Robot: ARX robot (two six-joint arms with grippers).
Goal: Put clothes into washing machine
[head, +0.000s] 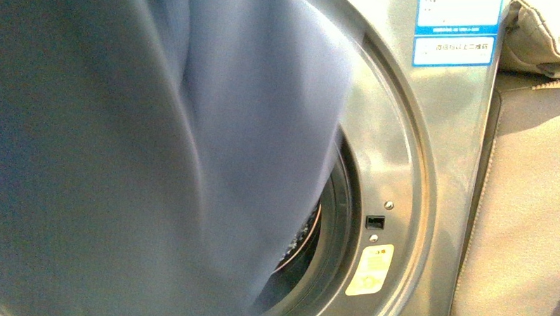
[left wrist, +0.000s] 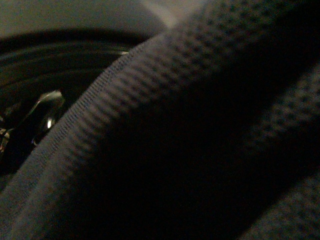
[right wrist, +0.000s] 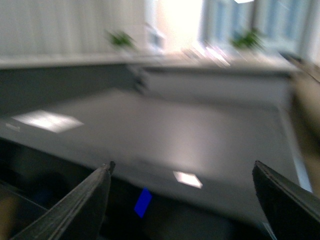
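The clothes (head: 157,148), a dark navy-blue floppy garment, hang close before the front camera and cover most of the washing machine's porthole. The washing machine (head: 403,147) is silver-grey; part of its black gasket (head: 339,219) and drum show at the lower right of the cloth. In the left wrist view the knitted dark clothes (left wrist: 165,90) fill the picture, and the left gripper, shut on them, is hidden by the fabric. The right gripper (right wrist: 182,172) is open and empty over the machine's flat grey top (right wrist: 165,130). Neither arm shows in the front view.
Blue-white labels (head: 459,25) sit at the machine's upper right and a yellow warning sticker (head: 370,269) by the door latch. A beige cloth with stitched edges (head: 538,177) lies against the machine's right side. A blurred room with windows lies beyond the machine's top.
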